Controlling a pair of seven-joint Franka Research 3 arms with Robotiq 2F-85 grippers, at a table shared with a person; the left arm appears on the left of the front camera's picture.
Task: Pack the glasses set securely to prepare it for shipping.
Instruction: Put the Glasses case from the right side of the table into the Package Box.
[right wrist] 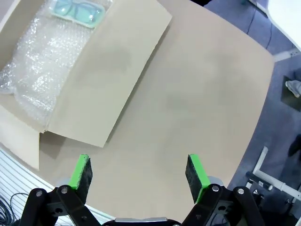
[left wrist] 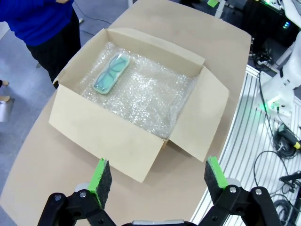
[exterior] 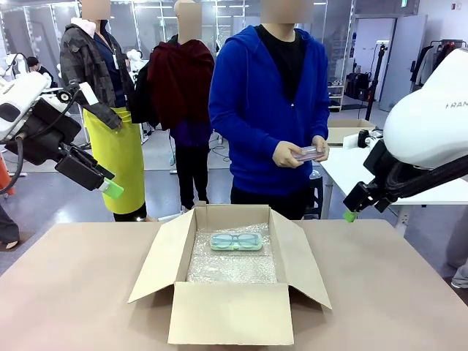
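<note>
Mint-green glasses case (exterior: 236,241) in box (exterior: 230,314), left tool (left wrist: 157,169) and right tool (right wrist: 138,165) spread wide, empty

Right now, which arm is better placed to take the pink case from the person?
Right, probably. The pink case sits in the person's hands on that side of the box, nearer the open right hand; the left hand, also open, hangs farther off.

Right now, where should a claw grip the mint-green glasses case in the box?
Probably from straight above, across the narrow width of the mint-green translucent glasses case, mid-length: it lies flat on clear bubble wrap, with brown cardboard box walls around.
</note>
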